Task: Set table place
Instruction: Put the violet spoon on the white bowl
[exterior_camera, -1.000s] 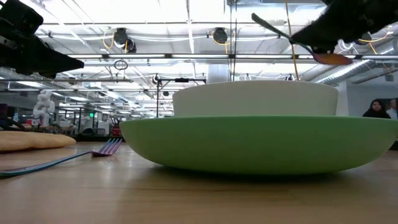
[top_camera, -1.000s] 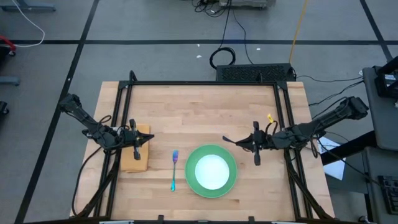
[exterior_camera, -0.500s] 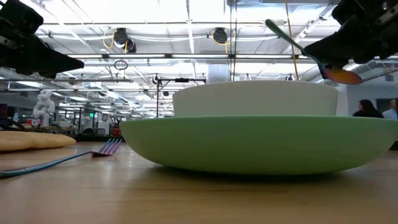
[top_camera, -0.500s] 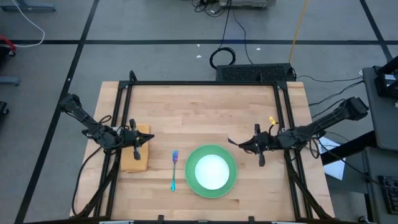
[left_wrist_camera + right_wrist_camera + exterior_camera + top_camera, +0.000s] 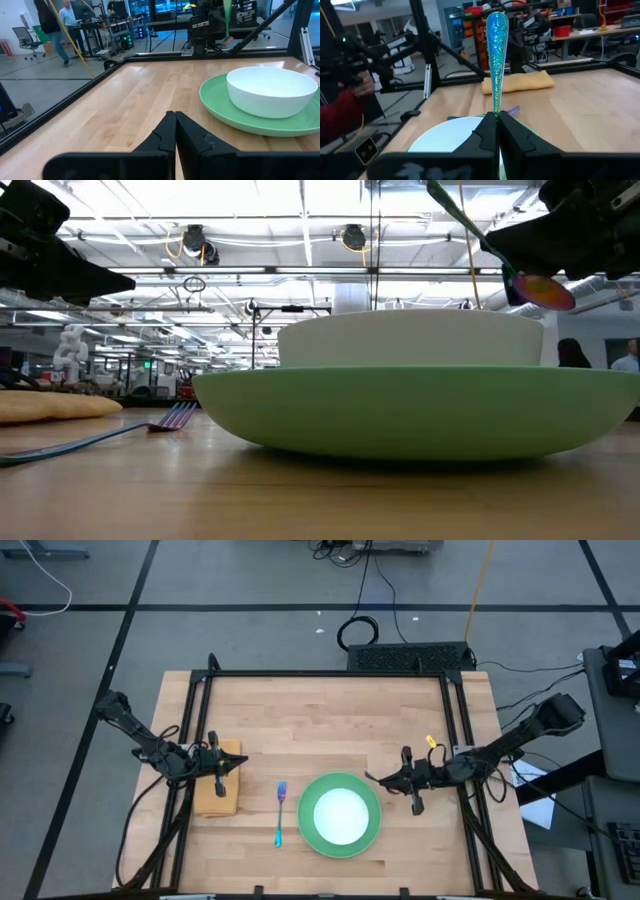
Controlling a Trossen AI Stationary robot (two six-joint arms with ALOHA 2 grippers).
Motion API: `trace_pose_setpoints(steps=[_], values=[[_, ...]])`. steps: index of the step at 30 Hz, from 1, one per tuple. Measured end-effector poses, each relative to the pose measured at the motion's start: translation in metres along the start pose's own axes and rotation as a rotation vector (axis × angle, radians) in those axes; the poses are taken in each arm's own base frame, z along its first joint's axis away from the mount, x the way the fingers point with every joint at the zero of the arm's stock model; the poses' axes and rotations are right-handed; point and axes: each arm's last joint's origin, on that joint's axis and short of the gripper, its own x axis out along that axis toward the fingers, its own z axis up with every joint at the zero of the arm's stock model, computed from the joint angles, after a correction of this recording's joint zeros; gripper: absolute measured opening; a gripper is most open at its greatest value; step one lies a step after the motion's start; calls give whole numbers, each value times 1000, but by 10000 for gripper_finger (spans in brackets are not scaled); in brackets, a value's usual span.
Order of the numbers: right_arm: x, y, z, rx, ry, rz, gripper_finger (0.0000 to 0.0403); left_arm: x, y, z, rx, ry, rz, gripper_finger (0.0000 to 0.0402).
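The spoon, clenched upright in the right end effector, hangs just beside the green plate on the desk. Its grip is seemingly narrow; a tilt could clip the bowl.

A light-wood butcher-block surface with a black metal frame. On it lie a tan folded cloth, a blue-handled fork and a round green plate.

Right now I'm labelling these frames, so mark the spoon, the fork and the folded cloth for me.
spoon (image 5: pixel 496 55): right wrist view, middle of its blue handle, held in the right hand.
fork (image 5: pixel 280 811): high view, mid-handle, left of the plate.
folded cloth (image 5: pixel 216 802): high view, its bare tan part on the table.
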Motion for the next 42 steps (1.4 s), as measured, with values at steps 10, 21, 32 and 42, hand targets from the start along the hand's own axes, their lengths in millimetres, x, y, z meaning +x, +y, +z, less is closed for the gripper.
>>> trace_pose_setpoints(steps=[10,21,32,42], values=[[53,25,5,-92,51,52,0,0,0,0,-1,-1,6,10],[102,39,-10,-95,90,40,0,0,0,0,-5,-1,5,10],[126,44,-33,-74,125,57,0,0,0,0,-8,-2,5,10],[134,46,-44,-93,196,45,0,0,0,0,-8,-2,5,10]])
